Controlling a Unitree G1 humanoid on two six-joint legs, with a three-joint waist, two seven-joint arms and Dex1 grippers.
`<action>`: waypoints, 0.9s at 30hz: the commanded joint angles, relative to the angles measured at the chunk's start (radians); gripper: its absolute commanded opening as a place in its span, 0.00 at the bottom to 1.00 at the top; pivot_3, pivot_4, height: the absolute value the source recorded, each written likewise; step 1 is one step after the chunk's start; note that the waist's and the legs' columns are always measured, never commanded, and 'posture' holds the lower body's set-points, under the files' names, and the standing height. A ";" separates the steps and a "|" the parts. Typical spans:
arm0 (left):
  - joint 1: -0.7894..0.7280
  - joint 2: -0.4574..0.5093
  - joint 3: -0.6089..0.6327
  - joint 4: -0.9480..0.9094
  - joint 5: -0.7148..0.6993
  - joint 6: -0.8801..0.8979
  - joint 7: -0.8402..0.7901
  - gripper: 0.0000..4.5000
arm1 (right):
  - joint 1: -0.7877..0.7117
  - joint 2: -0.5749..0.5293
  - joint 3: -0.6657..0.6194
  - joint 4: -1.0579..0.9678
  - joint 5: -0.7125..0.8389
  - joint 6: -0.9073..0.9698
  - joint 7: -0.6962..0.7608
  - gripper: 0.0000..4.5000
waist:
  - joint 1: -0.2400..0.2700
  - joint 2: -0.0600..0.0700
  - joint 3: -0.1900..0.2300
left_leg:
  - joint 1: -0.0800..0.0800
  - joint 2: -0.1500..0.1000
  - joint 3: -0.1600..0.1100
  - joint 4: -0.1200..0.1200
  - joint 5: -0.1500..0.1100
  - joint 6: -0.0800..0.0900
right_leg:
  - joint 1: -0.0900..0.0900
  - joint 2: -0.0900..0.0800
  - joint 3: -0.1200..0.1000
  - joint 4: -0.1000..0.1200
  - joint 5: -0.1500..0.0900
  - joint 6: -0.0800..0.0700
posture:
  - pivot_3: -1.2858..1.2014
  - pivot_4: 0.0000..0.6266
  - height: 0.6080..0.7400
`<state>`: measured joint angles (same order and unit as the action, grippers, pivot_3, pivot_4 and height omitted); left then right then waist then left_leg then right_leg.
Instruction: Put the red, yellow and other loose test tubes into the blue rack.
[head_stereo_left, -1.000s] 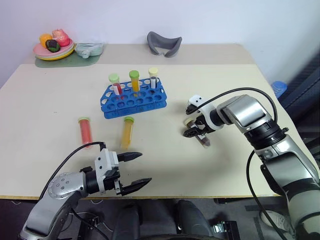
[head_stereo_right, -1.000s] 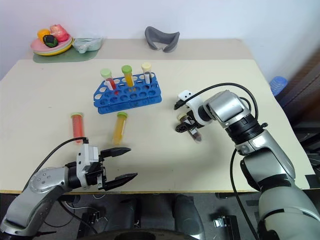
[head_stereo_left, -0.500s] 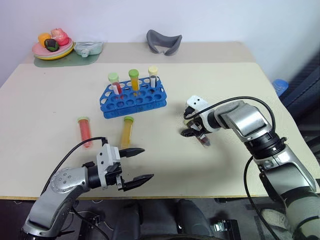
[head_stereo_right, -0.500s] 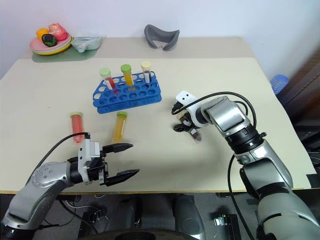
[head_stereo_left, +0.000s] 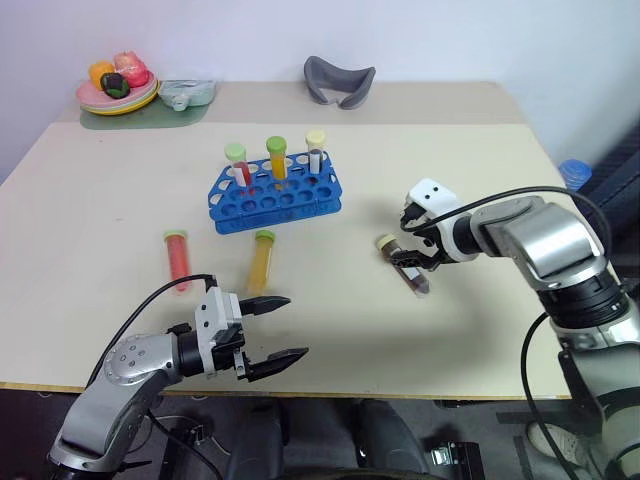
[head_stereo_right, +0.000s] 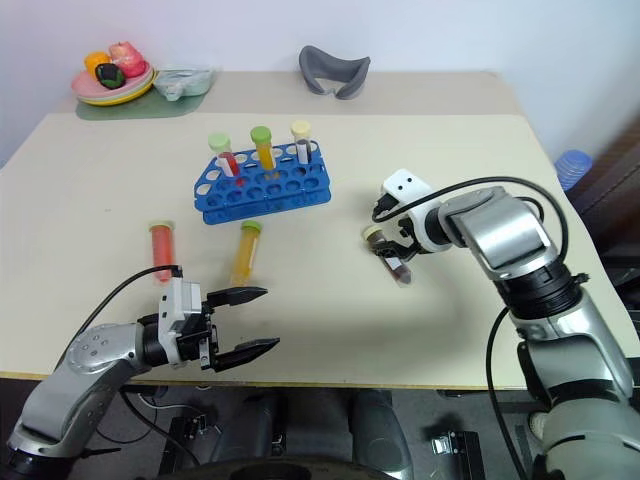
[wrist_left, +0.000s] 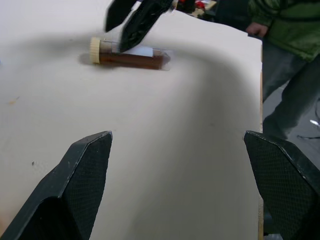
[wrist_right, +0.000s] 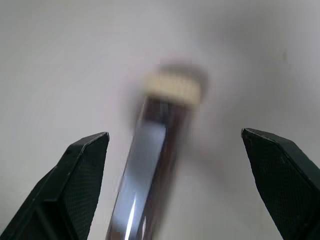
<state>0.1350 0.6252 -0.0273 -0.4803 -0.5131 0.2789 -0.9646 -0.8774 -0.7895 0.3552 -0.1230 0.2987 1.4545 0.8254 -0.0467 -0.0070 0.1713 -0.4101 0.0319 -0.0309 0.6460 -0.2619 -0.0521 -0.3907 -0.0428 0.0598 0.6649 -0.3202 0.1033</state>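
Right gripper (head_stereo_left: 418, 243) now raised off the brown tube (head_stereo_left: 404, 264), both grippers' jaws wide, empty.

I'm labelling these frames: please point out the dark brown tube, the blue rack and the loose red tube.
Dark brown cream-capped plastic tube (head_stereo_left: 406, 266), left eye view, mid-body.
Bright blue plastic rack (head_stereo_left: 232, 222), left eye view, front wall.
Red-liquid green-capped tube (head_stereo_left: 178, 258), left eye view, mid-body.
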 joint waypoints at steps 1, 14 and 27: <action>-0.015 -0.007 -0.017 -0.008 -0.013 0.000 -0.011 0.95 | -0.109 -0.018 0.055 0.024 0.066 0.108 0.044 0.97 | -0.001 0.000 0.000 | 0.000 0.000 0.000 0.000 0.000 0.000 | 0.000 0.000 0.000 0.000 0.000 0.000 | 0.52 0.24 1.00; -0.003 -0.026 -0.038 -0.019 -0.010 0.005 -0.002 0.95 | -0.340 -0.018 0.416 0.274 0.156 0.115 0.192 0.97 | 0.003 0.001 0.001 | -0.001 0.000 0.000 0.000 0.000 0.000 | -0.001 -0.001 0.000 0.000 0.000 0.000 | 0.52 0.24 1.00; 0.103 -0.053 -0.044 -0.079 0.007 -0.013 0.055 0.95 | -0.461 0.088 0.718 0.665 -0.111 -0.216 0.443 0.97 | 0.002 0.002 0.002 | -0.001 0.000 0.000 0.000 0.000 0.000 | -0.002 -0.001 0.000 0.000 0.000 0.000 | 0.52 0.24 1.00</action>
<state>0.2307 0.5763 -0.0664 -0.5205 -0.5092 0.2867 -0.9137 -1.3306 -0.7116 1.0488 0.5093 0.2341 1.2801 1.2522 -0.0451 -0.0050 0.1731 -0.4105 0.0317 -0.0308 0.6463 -0.2620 -0.0520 -0.3921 -0.0433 0.0599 0.6651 -0.3202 0.1032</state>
